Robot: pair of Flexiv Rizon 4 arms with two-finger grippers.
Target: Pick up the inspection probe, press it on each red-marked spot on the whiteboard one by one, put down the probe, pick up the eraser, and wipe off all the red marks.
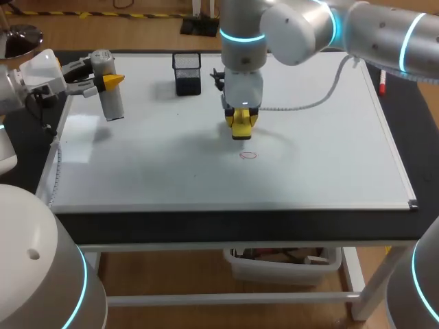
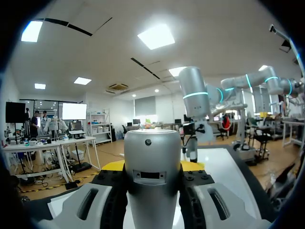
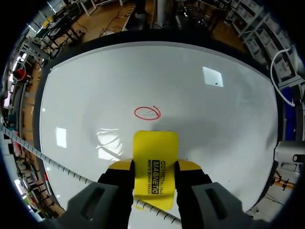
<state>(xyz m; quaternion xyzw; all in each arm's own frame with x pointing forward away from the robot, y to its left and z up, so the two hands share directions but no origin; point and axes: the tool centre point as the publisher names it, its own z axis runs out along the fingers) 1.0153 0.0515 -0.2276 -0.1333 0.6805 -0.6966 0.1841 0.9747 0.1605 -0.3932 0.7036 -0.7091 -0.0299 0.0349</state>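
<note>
The right gripper [image 3: 153, 174] squeezes a flat yellow eraser [image 3: 156, 152] with black print, mid whiteboard [image 1: 309, 157]. A small red ring [image 1: 248, 155] sits at its 6 o'clock. The left gripper [image 1: 104, 82] grips the silver probe [image 1: 113, 103] at 10 o'clock.

gripper [image 3: 155, 167]: closed on the eraser, one yellow-tipped finger [image 3: 122, 165] against each long side.
eraser [image 3: 155, 150]: yellow, flat, printed face towards the camera; it sticks out ahead of the fingers, over the whiteboard.
whiteboard [image 3: 95, 95]: white, dark-framed, fills most of the view.
red mark [image 3: 147, 113]: one small red oval with a short stroke inside, just ahead of the eraser's front edge, not touching it.
cable [image 3: 62, 165]: ribbed, runs slantwise across the board and passes under the gripper.
glare [image 3: 212, 76]: bright patches on the board.
</note>
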